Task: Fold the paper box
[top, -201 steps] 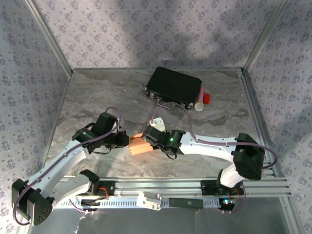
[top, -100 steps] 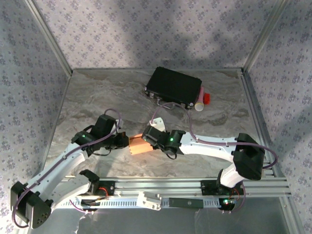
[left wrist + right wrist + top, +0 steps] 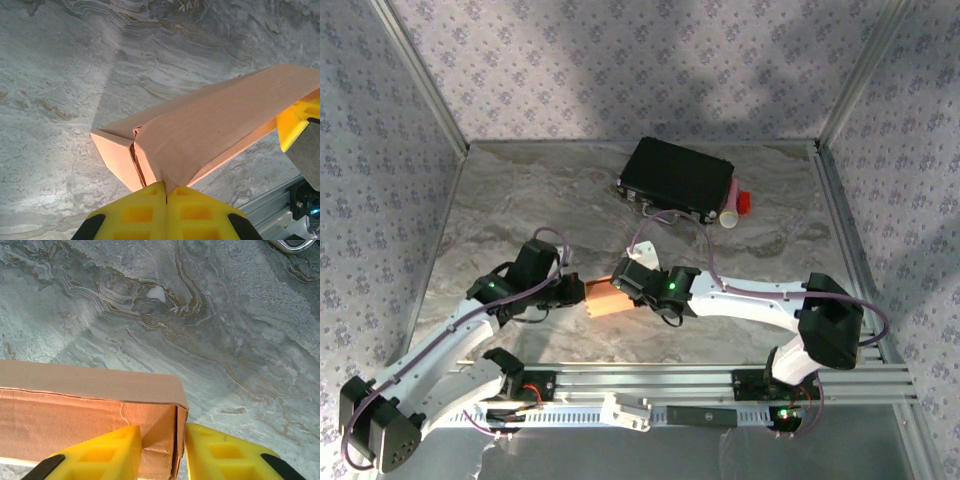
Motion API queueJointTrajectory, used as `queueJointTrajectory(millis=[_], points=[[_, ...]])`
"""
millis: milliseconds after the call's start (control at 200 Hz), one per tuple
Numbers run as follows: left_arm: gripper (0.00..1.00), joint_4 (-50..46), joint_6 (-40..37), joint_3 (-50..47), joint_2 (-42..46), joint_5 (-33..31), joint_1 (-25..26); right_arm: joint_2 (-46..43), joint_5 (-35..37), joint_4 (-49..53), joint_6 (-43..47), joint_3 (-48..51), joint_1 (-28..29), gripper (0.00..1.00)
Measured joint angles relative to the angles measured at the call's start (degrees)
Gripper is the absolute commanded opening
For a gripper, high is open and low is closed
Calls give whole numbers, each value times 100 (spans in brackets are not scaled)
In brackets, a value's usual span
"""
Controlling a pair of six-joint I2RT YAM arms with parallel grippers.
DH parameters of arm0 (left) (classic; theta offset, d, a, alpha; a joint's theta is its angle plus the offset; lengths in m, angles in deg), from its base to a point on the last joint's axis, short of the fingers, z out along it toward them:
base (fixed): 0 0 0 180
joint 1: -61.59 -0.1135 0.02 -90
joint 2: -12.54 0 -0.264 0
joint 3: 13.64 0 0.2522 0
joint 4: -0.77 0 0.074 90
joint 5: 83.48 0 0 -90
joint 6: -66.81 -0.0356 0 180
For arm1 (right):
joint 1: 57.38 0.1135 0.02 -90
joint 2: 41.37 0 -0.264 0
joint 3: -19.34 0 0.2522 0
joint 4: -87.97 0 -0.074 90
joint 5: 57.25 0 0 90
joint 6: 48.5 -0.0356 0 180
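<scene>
The paper box [image 3: 608, 298] is a small salmon-pink cardboard box, held between both arms near the table's front centre. My left gripper [image 3: 576, 292] is at its left end. In the left wrist view its yellow fingers [image 3: 135, 212] are pressed together, pinching a folded edge of the box [image 3: 215, 125] beside an end seam. My right gripper [image 3: 626, 284] is at the box's right end. In the right wrist view its fingers [image 3: 107, 450] stand part open around the end corner of the box [image 3: 85, 400], one on each side of the end wall. A right finger [image 3: 292, 125] shows past the box's far end.
A black hard case [image 3: 678, 178] lies at the back of the marble table, with a pink-and-white tube [image 3: 730, 205] and a red cap [image 3: 744, 203] at its right end. An aluminium rail [image 3: 720, 380] runs along the near edge. Patterned walls enclose the table.
The left arm's elbow has sunk a little toward the near left. The box and both grippers have hardly shifted.
</scene>
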Motion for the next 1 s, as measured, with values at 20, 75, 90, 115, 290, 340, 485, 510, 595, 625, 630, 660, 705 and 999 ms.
queueJointTrajectory(millis=[20, 75, 90, 115, 290, 340, 485, 510, 595, 625, 630, 660, 705, 999], points=[[5, 7, 4, -2, 4, -17, 13, 0, 0, 2, 0, 0, 0, 32], [5, 13, 7, -7, 13, -74, 48, 0, 0, 9, 0, 0, 0, 33], [5, 13, 9, -7, 13, -92, 59, 0, 2, 9, 0, 0, 0, 33], [5, 13, 13, -7, 13, -118, 79, -2, 0, 9, 0, 0, 0, 33], [5, 13, 66, -7, 11, -376, 247, -2, 4, 31, 0, 0, 11, 34], [4, 11, 72, -9, 11, -450, 299, -2, 4, 35, 0, -4, 11, 35], [5, 13, 111, -9, 4, -603, 409, -13, 4, 72, -4, -9, 11, 38], [5, 11, 111, -9, 2, -623, 415, -17, 4, 83, -2, -9, 11, 39], [4, 13, 114, -9, -17, -686, 459, -55, -2, 125, -28, -9, 33, 41], [4, 17, 116, -9, -33, -706, 476, -70, -20, 125, -44, -9, 52, 42], [4, 20, 116, -9, -33, -706, 476, -72, -22, 122, -44, -9, 55, 42], [5, 26, 116, -9, -48, -706, 487, -92, -48, 125, -52, -9, 79, 42], [4, 39, 133, -9, -61, -726, 509, -131, -85, 129, -81, -9, 109, 43], [4, 63, 227, -11, -74, -798, 614, -1027, -323, 46, -487, 223, 199, 45]])
